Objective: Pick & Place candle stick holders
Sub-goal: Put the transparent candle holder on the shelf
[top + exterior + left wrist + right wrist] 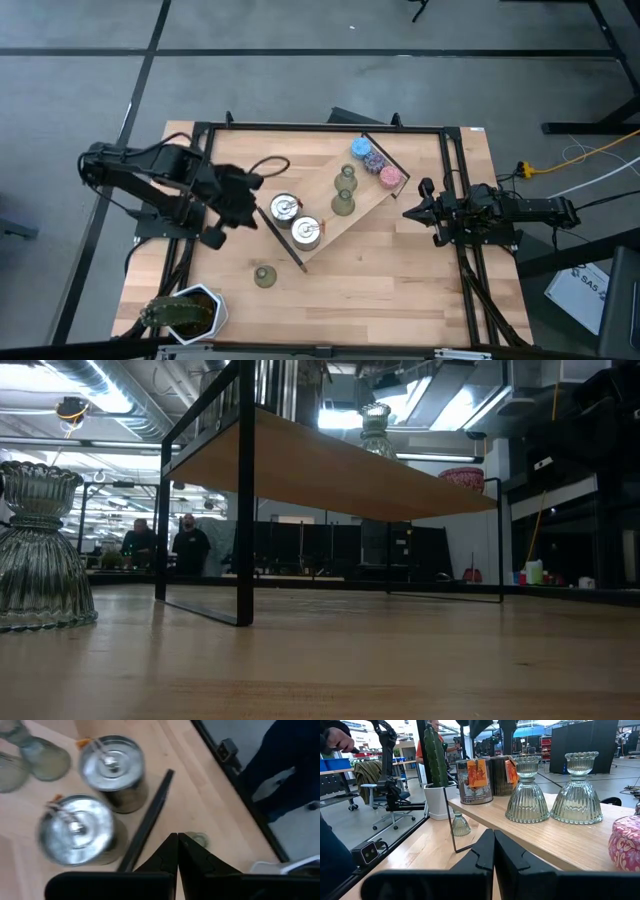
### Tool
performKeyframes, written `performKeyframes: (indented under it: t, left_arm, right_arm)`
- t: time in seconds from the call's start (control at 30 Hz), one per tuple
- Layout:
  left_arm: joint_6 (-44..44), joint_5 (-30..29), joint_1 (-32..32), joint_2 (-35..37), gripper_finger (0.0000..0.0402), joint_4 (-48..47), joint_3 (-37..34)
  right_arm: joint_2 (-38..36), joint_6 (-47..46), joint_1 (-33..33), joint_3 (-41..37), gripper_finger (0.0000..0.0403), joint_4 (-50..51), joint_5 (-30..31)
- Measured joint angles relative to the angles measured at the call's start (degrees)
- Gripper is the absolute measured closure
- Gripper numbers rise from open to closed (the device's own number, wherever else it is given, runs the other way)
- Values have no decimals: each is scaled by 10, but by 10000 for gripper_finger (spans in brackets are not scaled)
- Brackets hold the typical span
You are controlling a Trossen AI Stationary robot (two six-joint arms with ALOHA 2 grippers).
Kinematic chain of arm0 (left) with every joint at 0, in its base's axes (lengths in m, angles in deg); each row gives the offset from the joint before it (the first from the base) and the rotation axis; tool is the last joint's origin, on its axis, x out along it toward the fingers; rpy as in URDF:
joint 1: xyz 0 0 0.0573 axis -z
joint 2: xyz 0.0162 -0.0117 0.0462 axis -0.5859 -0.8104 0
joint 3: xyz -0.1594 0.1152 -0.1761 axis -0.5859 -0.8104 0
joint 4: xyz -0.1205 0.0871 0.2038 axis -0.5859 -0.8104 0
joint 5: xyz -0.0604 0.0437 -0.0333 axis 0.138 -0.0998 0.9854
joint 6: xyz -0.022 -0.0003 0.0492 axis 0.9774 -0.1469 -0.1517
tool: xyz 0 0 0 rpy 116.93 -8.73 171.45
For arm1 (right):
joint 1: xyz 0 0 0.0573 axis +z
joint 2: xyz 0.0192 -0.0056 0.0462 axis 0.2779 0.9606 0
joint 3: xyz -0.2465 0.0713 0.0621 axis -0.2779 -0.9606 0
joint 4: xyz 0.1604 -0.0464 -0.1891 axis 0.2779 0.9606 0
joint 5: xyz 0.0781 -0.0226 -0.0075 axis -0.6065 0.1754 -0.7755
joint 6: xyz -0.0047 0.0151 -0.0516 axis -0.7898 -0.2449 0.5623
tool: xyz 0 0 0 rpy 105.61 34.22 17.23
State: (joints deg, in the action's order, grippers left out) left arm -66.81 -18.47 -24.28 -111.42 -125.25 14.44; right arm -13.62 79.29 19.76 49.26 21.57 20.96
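Note:
Two candle stick holders (346,178) (343,203), ribbed greenish bell shapes, stand on their wide bases on the raised wooden shelf (370,215); the right wrist view shows them too (527,790) (578,790). A third holder (264,276) (35,550) stands on the table in front of the shelf. My left gripper (228,225) (177,840) is shut and hangs above the table left of the shelf, tipped down, with the third holder (199,839) just beyond its tips. My right gripper (410,212) (493,837) is shut and waits level at the table's right edge.
Two round silver tins (285,207) (306,231) stand on the shelf's left end. Blue, purple and pink pucks (375,162) lie at its far right end. A cactus in a white pot (185,312) stands at the table's near left corner. Black frame rails (320,127) edge the table.

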Motion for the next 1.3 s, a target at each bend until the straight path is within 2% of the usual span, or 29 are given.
performKeyframes:
  t: [0.17,0.33,0.9,1.03,1.3]
  left_arm:
    - [37,-2,29,-11,388,6,-8]
    - [46,3,50,1,365,38,-66]
    - [25,-51,136,133,261,50,-213]
    - [25,-72,161,135,239,55,-233]
    - [25,-73,194,109,200,131,-285]
  right_arm:
    - [0,0,0,0,393,0,0]
    - [0,0,0,0,393,0,0]
    - [0,0,0,0,393,0,0]
    - [0,0,0,0,393,0,0]
    - [0,0,0,0,393,0,0]
